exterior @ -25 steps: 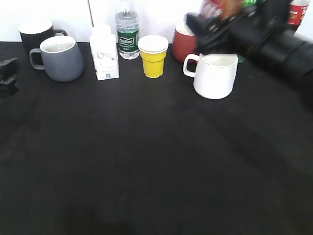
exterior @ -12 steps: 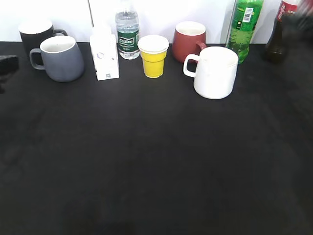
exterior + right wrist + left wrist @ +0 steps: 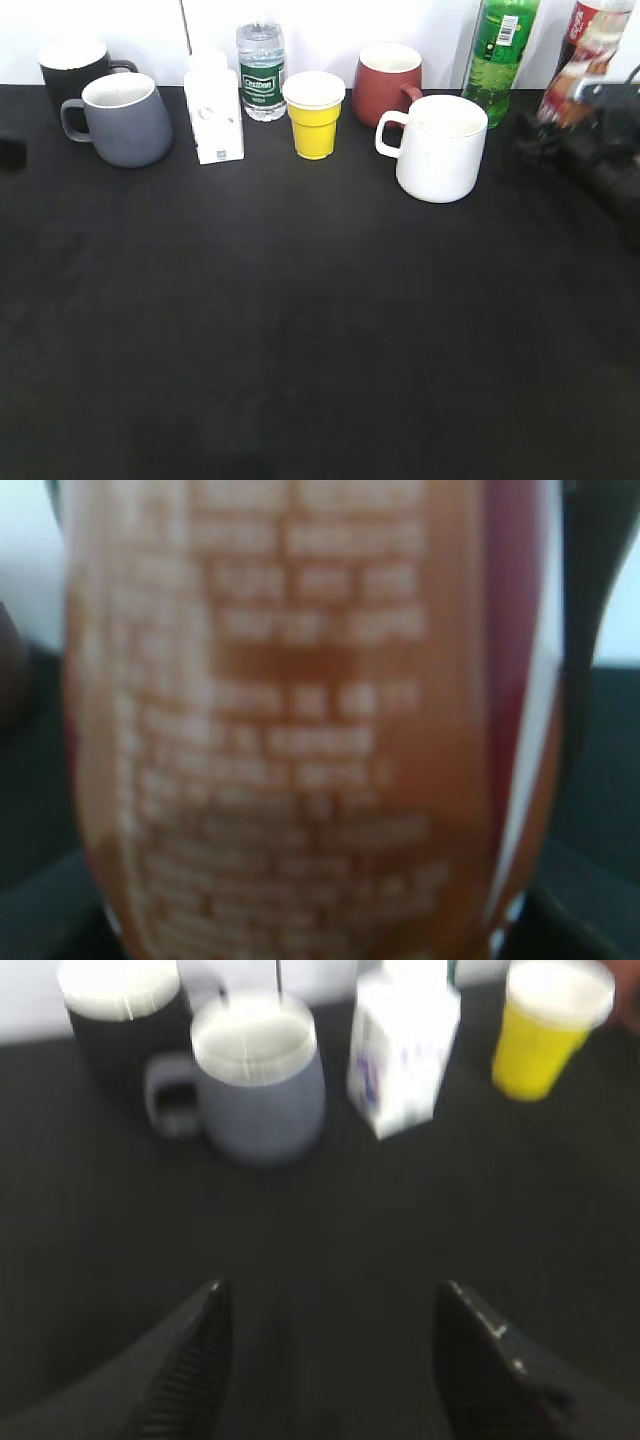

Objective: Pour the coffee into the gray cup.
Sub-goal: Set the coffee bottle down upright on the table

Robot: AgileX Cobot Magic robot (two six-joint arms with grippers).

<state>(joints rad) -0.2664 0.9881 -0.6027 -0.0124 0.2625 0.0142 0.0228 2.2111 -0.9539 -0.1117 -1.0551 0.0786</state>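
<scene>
Right tool [image 3: 580,105] looks clamped on the coffee [image 3: 582,62] at 2 o'clock on the counter [image 3: 320,330], so the grab's probably done. Gray cup [image 3: 125,118] waits at 10 o'clock, left tool [image 3: 325,1350] spread apart, carrying and pouring left.

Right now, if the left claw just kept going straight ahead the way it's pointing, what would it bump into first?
Probably the gray cup. The open left gripper points across bare black table toward it, with the black mug just behind. The blur makes depth uncertain.

blue-gray cup [image 3: 125,120], yellow cup [image 3: 314,117], dark red mug [image 3: 387,83], brown-orange coffee label [image 3: 290,720]
</scene>
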